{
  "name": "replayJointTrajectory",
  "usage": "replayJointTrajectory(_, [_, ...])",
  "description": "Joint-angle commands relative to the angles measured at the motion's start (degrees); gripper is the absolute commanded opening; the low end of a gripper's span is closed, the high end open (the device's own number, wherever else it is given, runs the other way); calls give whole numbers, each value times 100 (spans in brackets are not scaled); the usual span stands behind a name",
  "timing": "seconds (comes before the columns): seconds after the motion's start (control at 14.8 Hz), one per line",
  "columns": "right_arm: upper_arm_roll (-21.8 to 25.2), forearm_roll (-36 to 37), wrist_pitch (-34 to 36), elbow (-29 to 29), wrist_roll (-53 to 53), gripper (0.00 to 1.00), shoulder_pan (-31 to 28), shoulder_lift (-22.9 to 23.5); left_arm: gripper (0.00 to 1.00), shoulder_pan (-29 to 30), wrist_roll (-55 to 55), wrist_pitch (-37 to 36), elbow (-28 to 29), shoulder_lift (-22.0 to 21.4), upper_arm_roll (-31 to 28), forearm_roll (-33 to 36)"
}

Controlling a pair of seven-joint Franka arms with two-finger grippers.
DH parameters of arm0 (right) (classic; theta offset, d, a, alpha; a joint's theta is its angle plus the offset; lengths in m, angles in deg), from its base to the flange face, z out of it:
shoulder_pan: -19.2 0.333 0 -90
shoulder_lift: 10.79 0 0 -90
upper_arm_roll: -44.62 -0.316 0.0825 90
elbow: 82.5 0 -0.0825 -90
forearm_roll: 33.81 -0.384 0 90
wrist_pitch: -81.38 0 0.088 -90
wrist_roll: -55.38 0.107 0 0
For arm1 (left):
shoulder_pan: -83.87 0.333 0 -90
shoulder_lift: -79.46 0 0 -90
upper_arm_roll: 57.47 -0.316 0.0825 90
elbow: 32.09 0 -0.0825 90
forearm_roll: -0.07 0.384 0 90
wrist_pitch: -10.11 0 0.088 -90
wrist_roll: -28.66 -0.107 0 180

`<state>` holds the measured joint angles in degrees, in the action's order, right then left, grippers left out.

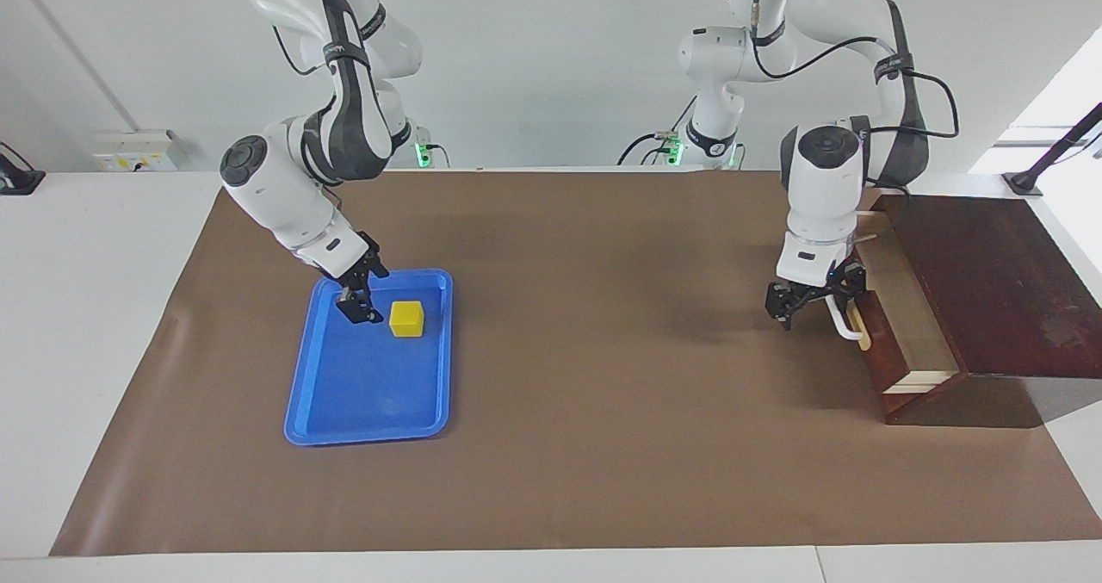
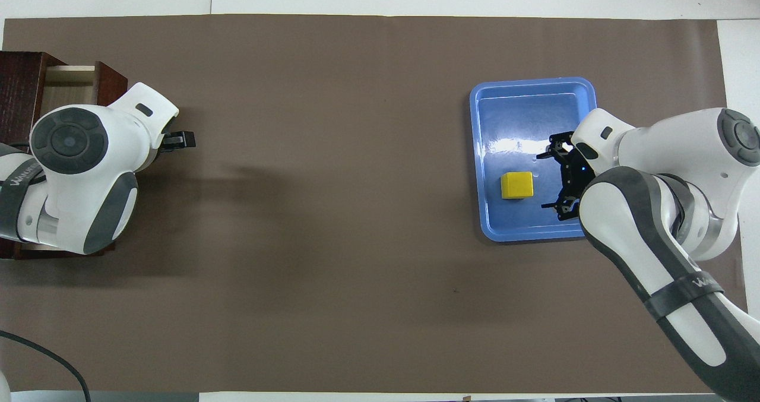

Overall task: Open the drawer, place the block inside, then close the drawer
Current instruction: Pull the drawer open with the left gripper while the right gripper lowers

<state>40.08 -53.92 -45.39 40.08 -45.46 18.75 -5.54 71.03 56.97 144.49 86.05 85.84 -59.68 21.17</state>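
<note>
Table w/ brown mat. Box at left arm's end; drawer pulled out, pale inside showing, front facing the table's middle, long axis running nearer-to-farther from the robots. Handle on the front.

Blue tray toward right arm's end. Block sits in it, in the part nearer the robots, flat on one face, edges roughly square to the tray; a cube, so no long axis.

Left gripper just beside the handle; jaws: open. Right gripper low in the tray, just beside the block, fingers spread, block not between them.

Risks, as judged: right gripper beside rather than over the block, so closing now would miss or nudge it along the slick tray. Long carry across the table; a weak pinch could drop it. Left gripper near the drawer mouth could block the drop-in.
</note>
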Motion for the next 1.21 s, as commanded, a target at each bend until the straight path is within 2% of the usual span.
replayJointTrajectory(0.0, [-3, -318, -77, 160, -453, 100, -87, 64, 100, -420, 341, 45, 77, -49, -25, -326])
replayJointTrajectory(0.34, [-3, -791, -85, 196, -1023, 100, -122, 328, 100, -649, 376, -70, -10, -41, -25, -528])
replayJointTrajectory(0.61, [6, -845, -15, 205, -1139, 100, -228, 346, 100, -693, 359, -218, -142, -23, -25, -580])
replayJointTrajectory(0.74, [6, -845, -94, 187, -1253, 100, -245, 459, 100, -693, 350, -971, -868, 221, -25, -641])
replayJointTrajectory(0.94, [6, -854, -164, 196, -1254, 100, -228, 477, 100, -684, 394, -2324, -2274, 521, -60, -1474])
replayJointTrajectory(1.15, [6, -854, -357, 196, -1324, 100, -184, 504, 100, -658, 805, -3135, -2708, 408, -52, -1617])
